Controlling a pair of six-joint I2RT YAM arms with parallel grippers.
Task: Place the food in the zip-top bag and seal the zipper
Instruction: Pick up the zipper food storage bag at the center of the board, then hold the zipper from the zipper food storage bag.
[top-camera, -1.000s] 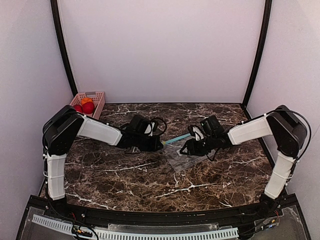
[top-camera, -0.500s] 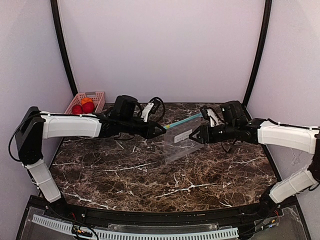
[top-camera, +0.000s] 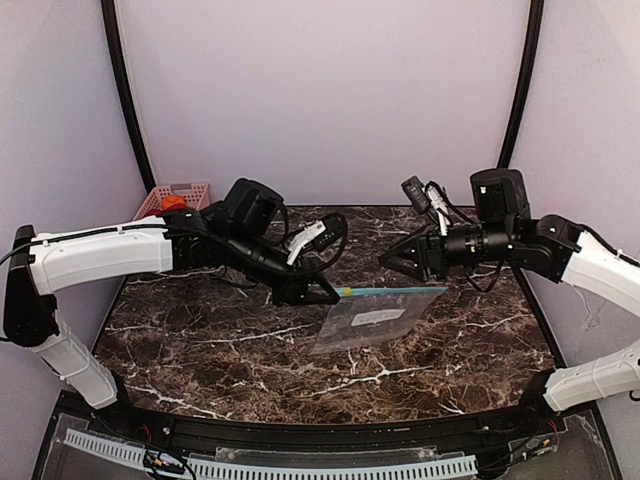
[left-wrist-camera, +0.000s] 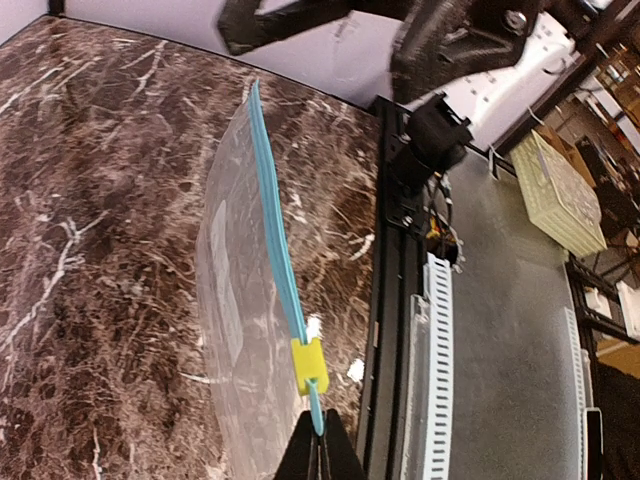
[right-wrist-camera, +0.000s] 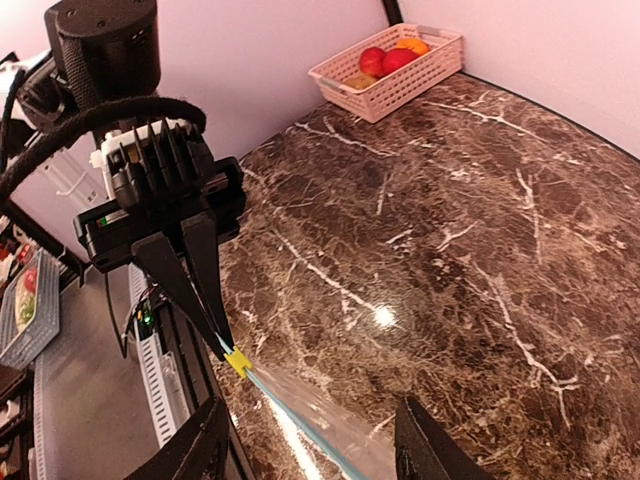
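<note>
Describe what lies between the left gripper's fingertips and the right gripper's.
The zipper of the zip-top bag spans the gap, its yellow slider by the left gripper; the right wrist view shows it running between the fingers of the open right gripper.

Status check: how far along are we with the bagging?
Done: nothing packed; the food sits in the basket. In hand: left gripper pinches the zipper end, holding the bag up; right gripper is open, off it. To do: load food, seal.

We find the left gripper (top-camera: 332, 297) pinching the left end of the zipper (top-camera: 395, 291), with the zip-top bag (top-camera: 372, 320) drooping onto the table (top-camera: 230, 350). The right gripper (top-camera: 392, 258) stands apart, farther back. The food (top-camera: 172, 201) lies in the far-left basket (top-camera: 188, 187).
</note>
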